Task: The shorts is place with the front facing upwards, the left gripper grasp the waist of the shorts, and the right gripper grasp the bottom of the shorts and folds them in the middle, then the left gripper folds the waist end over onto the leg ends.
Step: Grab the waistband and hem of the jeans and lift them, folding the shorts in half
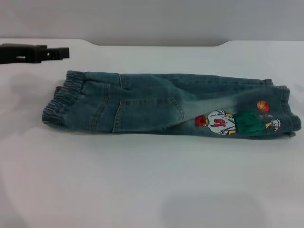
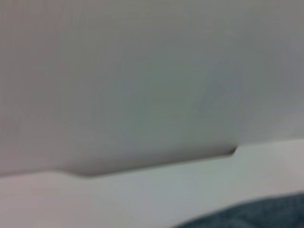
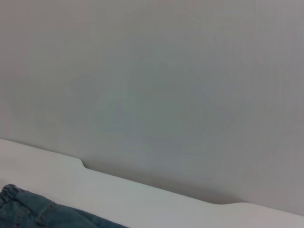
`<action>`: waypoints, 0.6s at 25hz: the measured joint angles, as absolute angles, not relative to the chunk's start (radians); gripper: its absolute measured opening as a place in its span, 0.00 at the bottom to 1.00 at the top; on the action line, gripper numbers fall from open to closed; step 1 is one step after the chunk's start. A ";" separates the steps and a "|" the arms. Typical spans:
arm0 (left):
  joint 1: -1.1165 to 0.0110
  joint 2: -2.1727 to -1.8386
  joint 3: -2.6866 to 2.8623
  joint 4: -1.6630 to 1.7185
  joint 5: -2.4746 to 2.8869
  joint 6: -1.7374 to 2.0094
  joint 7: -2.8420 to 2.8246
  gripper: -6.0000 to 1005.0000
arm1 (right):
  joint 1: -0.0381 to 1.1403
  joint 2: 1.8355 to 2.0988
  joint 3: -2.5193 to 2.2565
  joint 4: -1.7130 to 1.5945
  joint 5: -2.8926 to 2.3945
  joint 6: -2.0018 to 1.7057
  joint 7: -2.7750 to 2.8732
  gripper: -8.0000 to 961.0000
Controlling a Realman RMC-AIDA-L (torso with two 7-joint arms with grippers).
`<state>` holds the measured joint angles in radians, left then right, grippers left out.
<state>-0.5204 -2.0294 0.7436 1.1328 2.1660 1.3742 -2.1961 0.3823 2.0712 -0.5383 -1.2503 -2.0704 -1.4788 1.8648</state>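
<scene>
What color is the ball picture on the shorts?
The ball printed on the shorts is orange, seen best in the head view.

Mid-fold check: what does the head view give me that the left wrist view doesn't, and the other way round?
Only the head view shows the whole shorts folded lengthwise, the gathered waist, the cartoon print and the left pincer hovering beyond the waist. The left wrist view adds nothing of its own. Both show denim, the white table and the wall.

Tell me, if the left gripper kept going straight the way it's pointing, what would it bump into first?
Probably the table. In the head view the left gripper points sideways across the white table, passing behind the shorts. Its path slants down, though depth is hard to judge.
</scene>
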 joint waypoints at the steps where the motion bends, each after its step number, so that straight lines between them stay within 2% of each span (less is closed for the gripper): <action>1: -0.527 -2.018 0.746 1.131 2.201 1.390 -2.201 0.64 | 0.379 2.071 -0.538 -1.250 -2.062 -1.479 1.861 0.47; 7: -0.546 -1.985 0.773 1.117 2.288 1.441 -2.206 0.83 | 0.373 2.071 -0.537 -1.248 -2.053 -1.478 1.853 0.47; 8: -0.546 -1.985 0.773 1.117 2.288 1.441 -2.206 0.83 | 0.373 2.071 -0.538 -1.247 -2.053 -1.478 1.853 0.47; 9: -0.552 -1.965 0.793 1.092 2.353 1.455 -2.188 0.83 | 0.373 2.071 -0.538 -1.247 -2.053 -1.478 1.853 0.47; 15: -0.542 -1.972 0.800 1.087 2.376 1.432 -2.146 0.83 | 0.378 2.072 -0.537 -1.246 -2.052 -1.477 1.852 0.47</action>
<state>-0.5421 -1.9717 0.7998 1.0874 2.3757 1.4319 -2.1461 0.3781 2.0723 -0.5371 -1.2457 -2.0524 -1.4771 1.8525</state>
